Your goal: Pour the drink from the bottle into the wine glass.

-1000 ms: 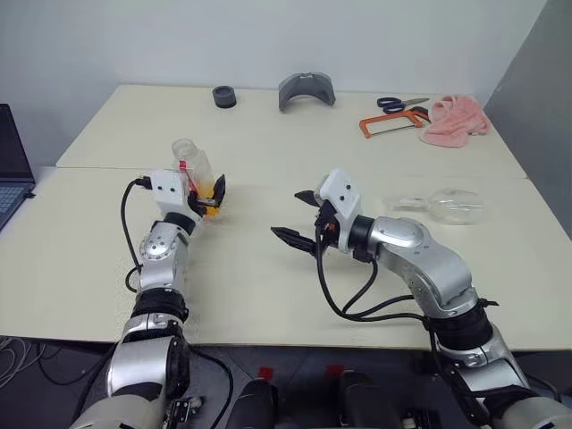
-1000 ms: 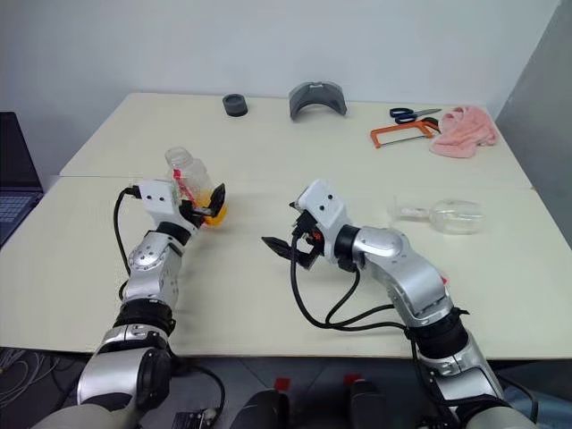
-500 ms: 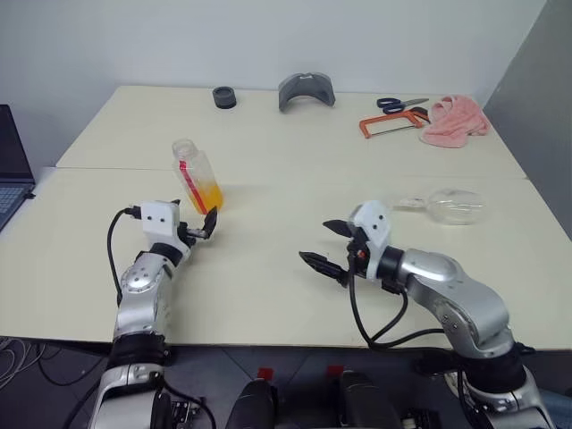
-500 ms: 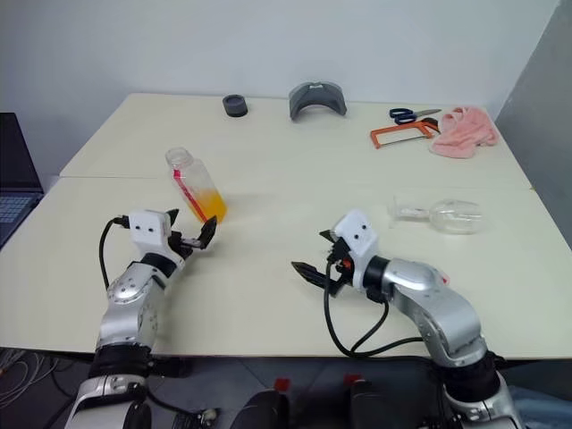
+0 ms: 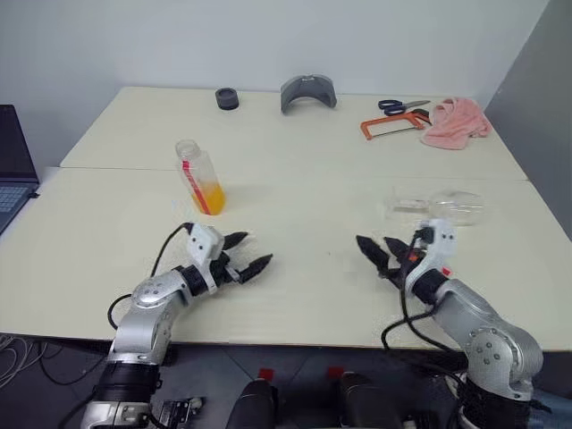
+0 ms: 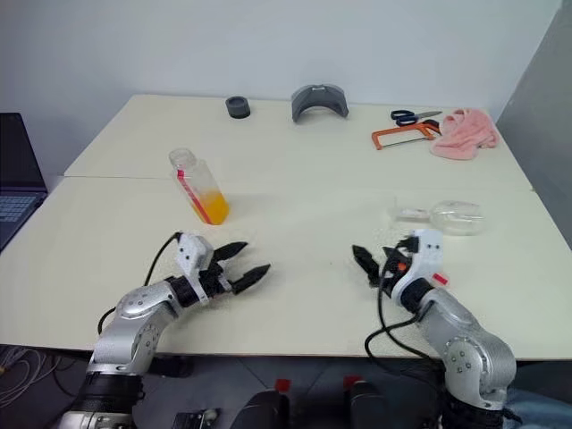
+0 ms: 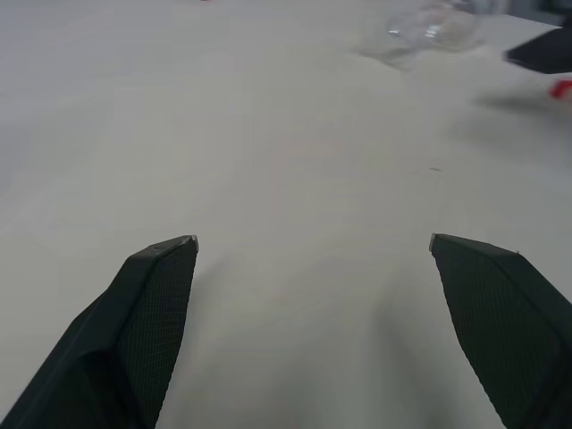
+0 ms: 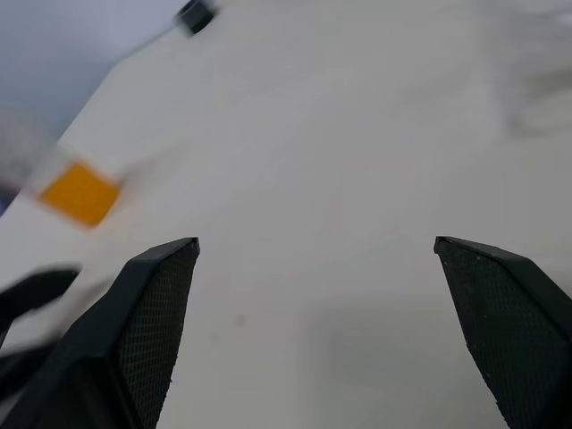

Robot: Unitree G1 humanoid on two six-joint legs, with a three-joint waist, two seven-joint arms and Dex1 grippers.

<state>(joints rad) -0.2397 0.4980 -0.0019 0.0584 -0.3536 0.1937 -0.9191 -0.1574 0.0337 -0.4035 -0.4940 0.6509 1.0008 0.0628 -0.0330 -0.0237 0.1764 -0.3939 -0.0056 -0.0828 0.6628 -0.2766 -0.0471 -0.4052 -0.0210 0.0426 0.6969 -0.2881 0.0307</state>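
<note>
Orange drink fills the standing bottle; the wine glass lies toppled well right of it, unready for pouring. Left tool spread, empty. Right tool spread, empty, facing the bottle.

A lab or workshop: a plain pale surface against a bare white wall, holding a hacksaw, scissors, a pink cloth, with a laptop alongside.
</note>
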